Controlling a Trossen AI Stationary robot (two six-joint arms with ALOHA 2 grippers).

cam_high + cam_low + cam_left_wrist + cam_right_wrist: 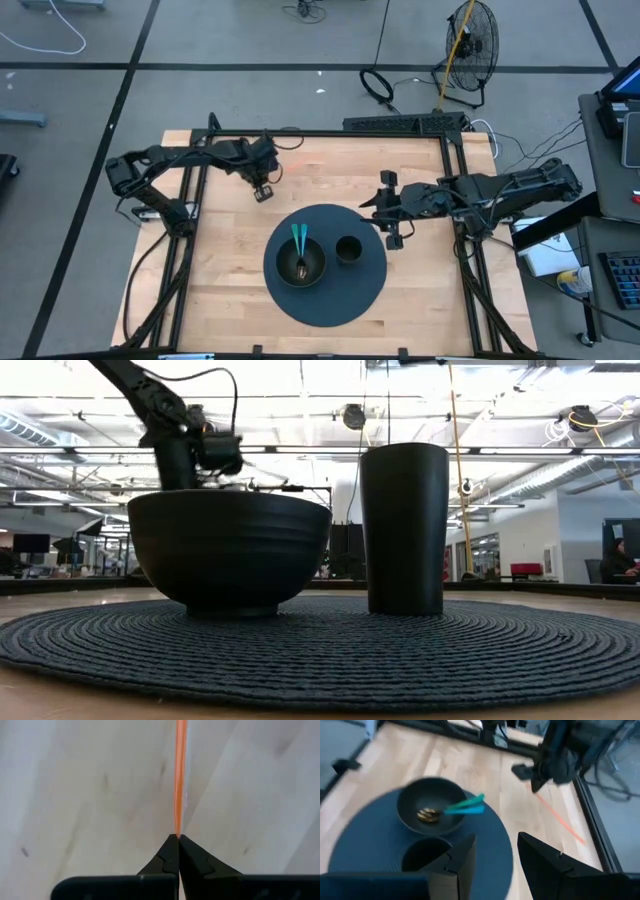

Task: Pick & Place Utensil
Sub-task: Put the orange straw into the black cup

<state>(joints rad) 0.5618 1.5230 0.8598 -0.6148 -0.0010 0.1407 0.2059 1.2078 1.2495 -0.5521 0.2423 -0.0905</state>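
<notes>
While the wooden bench (220,260) carries the round dark mat (355,285), bowl (312,268) and cup (348,249), the left tool (263,191) pinches an orange straw-like utensil (560,820) shut near the bench's far side. The right tool (392,214) hovers open. Carry it over to the right tool, keeping it roughly level.
</notes>
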